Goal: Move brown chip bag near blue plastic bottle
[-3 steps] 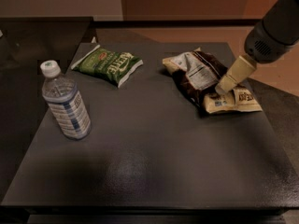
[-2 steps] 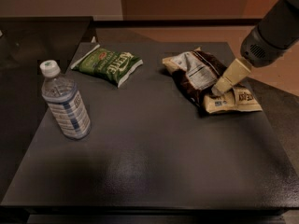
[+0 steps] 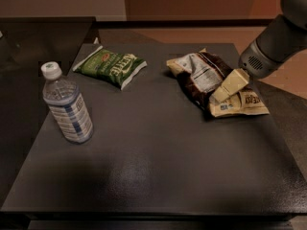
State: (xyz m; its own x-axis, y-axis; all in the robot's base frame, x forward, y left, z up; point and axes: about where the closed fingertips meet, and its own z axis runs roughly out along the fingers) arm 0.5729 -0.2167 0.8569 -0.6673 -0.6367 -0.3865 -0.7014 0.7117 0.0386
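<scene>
The brown chip bag (image 3: 204,75) lies crumpled on the right part of the dark table (image 3: 153,171), white nutrition panel up, cream-tan end toward the right. My gripper (image 3: 221,93) comes in from the upper right on a grey arm (image 3: 268,47) and rests on or just above the bag's right half. The blue plastic bottle (image 3: 67,104) stands upright at the table's left, white cap on top, far from the bag.
A smaller green chip bag (image 3: 111,65) lies at the back left of the table, between bottle and brown bag. The table's right edge runs close to the brown bag. A darker surface (image 3: 29,42) adjoins on the left.
The gripper has moved slightly down and left onto the brown chip bag. The bag, the bottle and the green bag have not moved.
</scene>
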